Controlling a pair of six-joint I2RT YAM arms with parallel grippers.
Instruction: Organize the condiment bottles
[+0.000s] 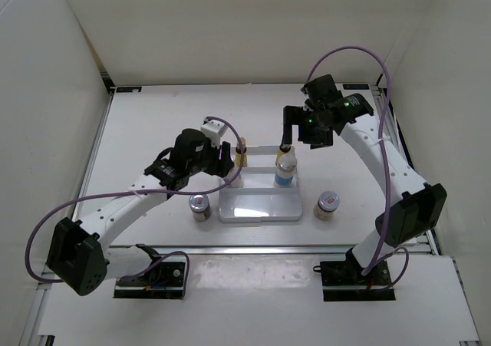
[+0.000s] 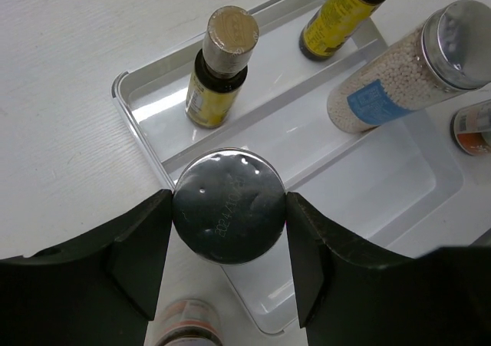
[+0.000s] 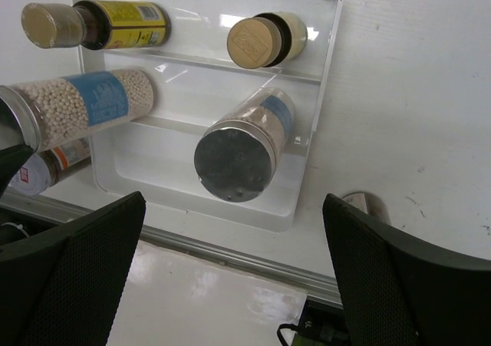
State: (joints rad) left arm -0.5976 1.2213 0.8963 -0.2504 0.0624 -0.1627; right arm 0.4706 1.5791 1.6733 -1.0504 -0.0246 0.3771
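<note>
My left gripper (image 1: 229,164) is shut on the silver cap (image 2: 228,205) of a blue-labelled bottle (image 3: 80,102), upright at the left end of the white stepped tray (image 1: 261,208). The second blue-labelled bottle (image 1: 285,169) stands on the tray's middle step, and also shows in the left wrist view (image 2: 403,74) and the right wrist view (image 3: 239,148). Two yellow bottles (image 2: 219,70) (image 2: 341,16) stand on the back step. One short jar (image 1: 200,206) stands on the table left of the tray, the other (image 1: 327,205) right of it. My right gripper (image 1: 301,135) is open and empty above the tray's back.
The tray's low front compartment (image 2: 399,185) holds nothing. A metal rail (image 1: 268,248) runs along the table's near edge. White walls close in the table at the left, the back and the right.
</note>
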